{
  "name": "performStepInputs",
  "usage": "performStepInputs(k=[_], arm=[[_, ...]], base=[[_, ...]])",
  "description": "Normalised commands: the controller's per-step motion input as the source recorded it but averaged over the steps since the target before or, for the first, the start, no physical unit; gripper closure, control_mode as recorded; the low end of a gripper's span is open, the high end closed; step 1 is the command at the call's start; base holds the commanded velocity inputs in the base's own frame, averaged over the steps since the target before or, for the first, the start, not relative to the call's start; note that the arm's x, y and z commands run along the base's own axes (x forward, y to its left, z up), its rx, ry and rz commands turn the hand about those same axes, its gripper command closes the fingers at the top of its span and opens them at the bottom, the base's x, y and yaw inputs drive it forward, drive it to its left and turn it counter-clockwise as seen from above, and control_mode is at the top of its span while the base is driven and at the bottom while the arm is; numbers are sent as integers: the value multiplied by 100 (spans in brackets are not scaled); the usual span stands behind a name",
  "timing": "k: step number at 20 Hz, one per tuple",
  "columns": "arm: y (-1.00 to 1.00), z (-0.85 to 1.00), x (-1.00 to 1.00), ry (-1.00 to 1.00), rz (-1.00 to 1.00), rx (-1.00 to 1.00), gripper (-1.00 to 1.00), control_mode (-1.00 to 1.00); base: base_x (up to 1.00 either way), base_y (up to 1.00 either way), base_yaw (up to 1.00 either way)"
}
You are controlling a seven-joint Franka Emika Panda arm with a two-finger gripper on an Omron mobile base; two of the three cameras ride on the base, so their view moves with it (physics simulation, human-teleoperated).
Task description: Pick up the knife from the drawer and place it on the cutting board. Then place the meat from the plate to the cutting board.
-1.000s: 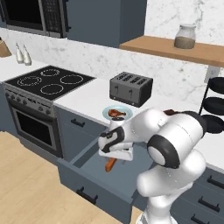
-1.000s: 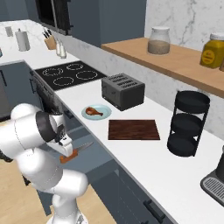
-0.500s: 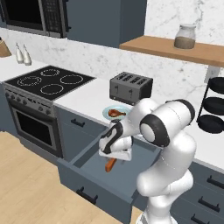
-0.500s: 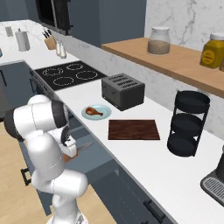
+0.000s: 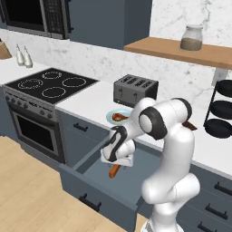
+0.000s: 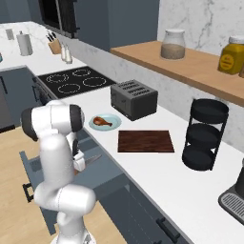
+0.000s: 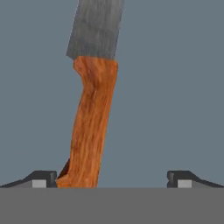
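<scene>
We find the claw [image 7: 111, 178] open, its two tips spread wide, lowered into the pulled-out drawer [image 5: 97, 188] over the knife [image 7: 91, 118]. In the hand view, the orange-brown handle lies between the tips, close against the left one, and the grey blade runs on toward the top edge. Whether that tip touches the handle we cannot tell. The knife rests flat on the drawer floor, not gripped.

From the left base view we see the claw [image 5: 118, 158] at the end of the bent arm, with part of the knife handle [image 5: 114, 171] showing below it inside the drawer. The right base view gives what the left does not: the cutting board [image 6: 145, 141] bare on the white counter [image 6: 190, 190], just beside the plate [image 6: 106, 122]. The arm's body blocks most of the board in the left view.

The plate holds the meat [image 6: 101, 121], bone end pointing toward the board. The drawer [image 6: 33, 167] contains the knife [image 6: 91, 158].
</scene>
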Motion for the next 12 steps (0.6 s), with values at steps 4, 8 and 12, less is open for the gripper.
performStepInputs(k=[4, 8, 12], arm=[[14, -24, 21, 0, 0, -2, -100, -100], [7, -26, 8, 0, 0, 0, -100, -100], [0, -28, 2, 1, 0, 0, -100, -100]], base=[[0, 0, 0], [0, 0, 0], [0, 0, 0]])
